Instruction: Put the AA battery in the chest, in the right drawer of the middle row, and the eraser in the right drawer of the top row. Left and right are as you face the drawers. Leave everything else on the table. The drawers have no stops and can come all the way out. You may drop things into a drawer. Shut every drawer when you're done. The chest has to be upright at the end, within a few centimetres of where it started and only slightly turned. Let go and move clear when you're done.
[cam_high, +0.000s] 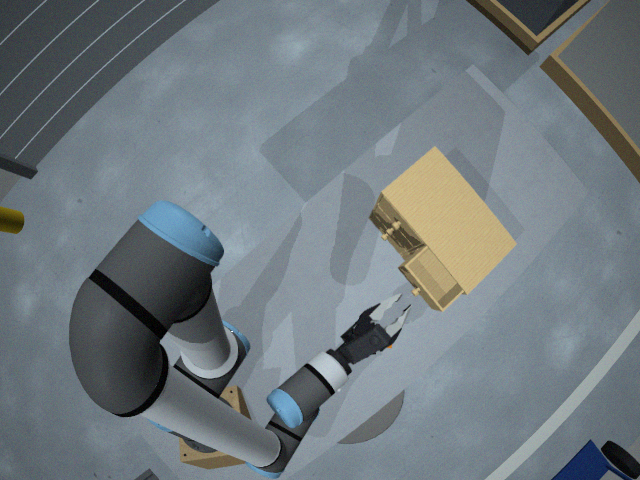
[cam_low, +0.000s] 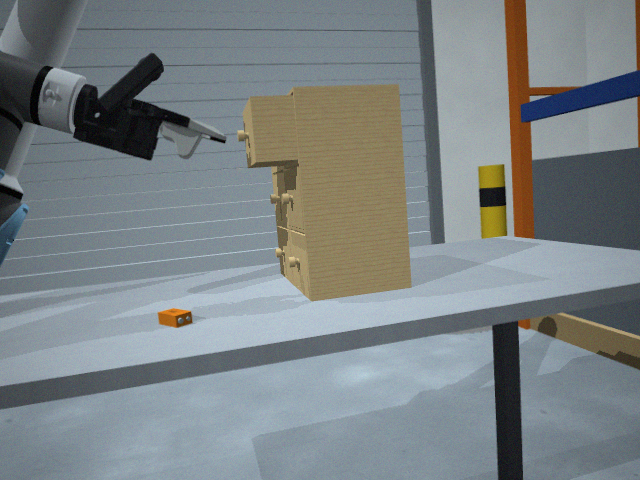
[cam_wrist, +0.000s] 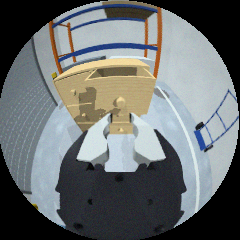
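The wooden chest (cam_high: 449, 217) (cam_low: 354, 191) stands upright on the table. Its top right drawer (cam_high: 436, 273) (cam_low: 273, 129) (cam_wrist: 137, 89) is pulled well out, and the visible part of its inside shows nothing. The other drawers look about flush with the front, which is partly in shadow. My gripper (cam_high: 405, 301) (cam_low: 222, 138) (cam_wrist: 120, 113) is partly open with nothing between its fingers. Its tips are just in front of the top right drawer's knob (cam_high: 415, 291) (cam_low: 241, 135) (cam_wrist: 119, 101), not touching it. I see neither the AA battery nor the eraser in these views.
An orange block (cam_low: 174, 317) with two round silver terminals lies on the table (cam_low: 320, 322) in front of the chest, mostly hidden under the gripper in the top view. The arm's bent links (cam_high: 124, 310) stand on the robot side, away from the chest.
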